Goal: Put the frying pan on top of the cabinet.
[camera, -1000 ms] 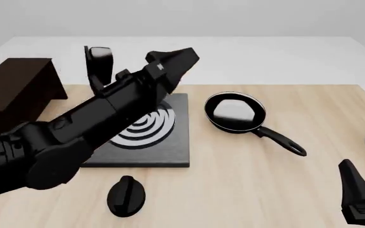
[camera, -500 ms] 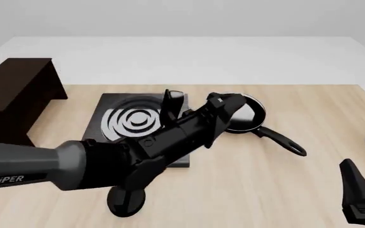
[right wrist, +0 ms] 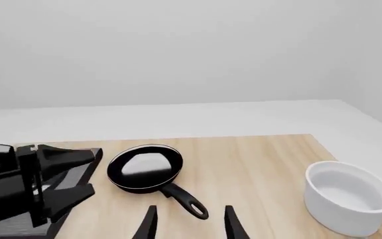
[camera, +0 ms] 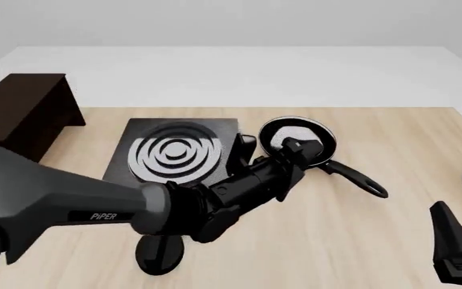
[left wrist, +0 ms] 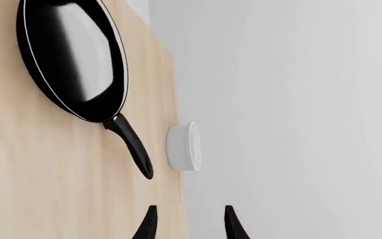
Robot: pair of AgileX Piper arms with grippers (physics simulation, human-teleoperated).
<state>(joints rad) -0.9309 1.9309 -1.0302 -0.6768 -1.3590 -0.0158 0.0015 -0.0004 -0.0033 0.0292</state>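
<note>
The frying pan (camera: 302, 139) is a small black pan with a glossy grey-white inside. It lies flat on the table to the right of the stove plate, its handle (camera: 358, 179) pointing to the front right. It also shows in the left wrist view (left wrist: 71, 59) and in the right wrist view (right wrist: 144, 167). My left gripper (camera: 271, 154) is open and empty, low at the pan's left side. Its fingertips (left wrist: 148, 225) stand apart. The dark brown cabinet (camera: 16, 114) stands at the far left. My right gripper (camera: 456, 253) is open and empty at the front right; its fingertips (right wrist: 148, 224) stand apart.
A flat black stove plate (camera: 175, 158) with silver rings lies between the cabinet and the pan. A black oval knob (camera: 159, 253) lies in front of it. A white bowl (right wrist: 347, 196) stands at the table's right edge, also seen from the left wrist (left wrist: 184, 147).
My left arm has swung down and to the right, from above the stove plate to beside the pan. The pan and my right arm have not moved.
</note>
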